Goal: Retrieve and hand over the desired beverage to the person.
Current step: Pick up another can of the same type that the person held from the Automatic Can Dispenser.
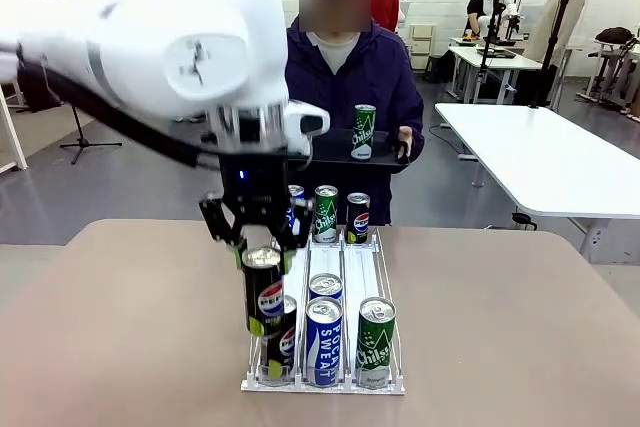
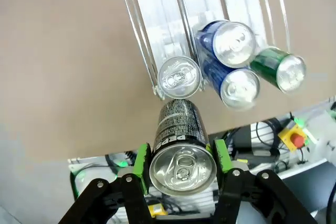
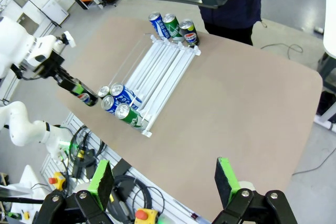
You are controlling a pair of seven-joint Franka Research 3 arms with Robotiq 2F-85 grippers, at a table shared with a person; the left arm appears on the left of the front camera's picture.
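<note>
My left gripper [image 1: 262, 239] is clamped on a black Pepsi can [image 1: 263, 292], lifted just above the rack's [image 1: 352, 267] near left lane. In that rack's near end stand a blue Pocari Sweat can [image 1: 324, 342] and a green Chilsung can [image 1: 376, 343]. My right gripper [image 3: 165, 182] gapes wide, holding nothing. The person [image 1: 350, 67] waits across the table [image 1: 520, 327], carrying a black tray [image 1: 335, 152] with another Chilsung can [image 1: 363, 132].

White, rounded left arm [image 1: 190, 47] with a black cable along it; black gripper [image 2: 183, 162], green pads [image 2: 140, 158]. The person [image 1: 350, 77] wears a dark purple jacket over a white shirt.
</note>
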